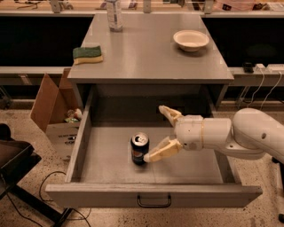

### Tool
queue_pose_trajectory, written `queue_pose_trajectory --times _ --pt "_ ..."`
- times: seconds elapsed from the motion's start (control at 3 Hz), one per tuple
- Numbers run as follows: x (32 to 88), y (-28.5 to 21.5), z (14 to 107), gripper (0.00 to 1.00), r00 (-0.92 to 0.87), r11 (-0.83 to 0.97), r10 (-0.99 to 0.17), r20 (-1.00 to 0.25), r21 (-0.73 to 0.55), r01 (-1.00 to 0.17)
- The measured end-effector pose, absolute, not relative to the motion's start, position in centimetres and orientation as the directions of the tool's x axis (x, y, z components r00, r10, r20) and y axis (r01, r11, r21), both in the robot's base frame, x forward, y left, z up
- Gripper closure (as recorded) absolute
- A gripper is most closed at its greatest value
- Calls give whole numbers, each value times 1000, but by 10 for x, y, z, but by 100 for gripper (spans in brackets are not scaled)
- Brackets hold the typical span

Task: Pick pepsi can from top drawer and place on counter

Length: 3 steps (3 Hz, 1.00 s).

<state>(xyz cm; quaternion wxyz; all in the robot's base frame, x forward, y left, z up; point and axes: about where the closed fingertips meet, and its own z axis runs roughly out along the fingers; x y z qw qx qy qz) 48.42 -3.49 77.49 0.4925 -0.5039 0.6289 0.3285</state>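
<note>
One can in drawer, gripper spread beside it

Upright pepsi can (139, 148) stands on the floor of the top drawer (80, 142), left of centre. The gripper (153, 133) sits inside the drawer just right of the can, fingers apart. The lower fingertip (148, 158) is at the can's side; contact cannot be confirmed. Drawer: shallow grey box, contents the can. The counter (146, 62), smooth and grey, carries a round cream bowl (191, 40), a green-yellow sponge (87, 54) and a clear bottle (114, 13).
</note>
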Motion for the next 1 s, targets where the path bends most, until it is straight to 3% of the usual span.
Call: queue_pose_trajectory --times 1.0 --pt "498 -27 728 0 -6 270 -398 -917 -111 -956"
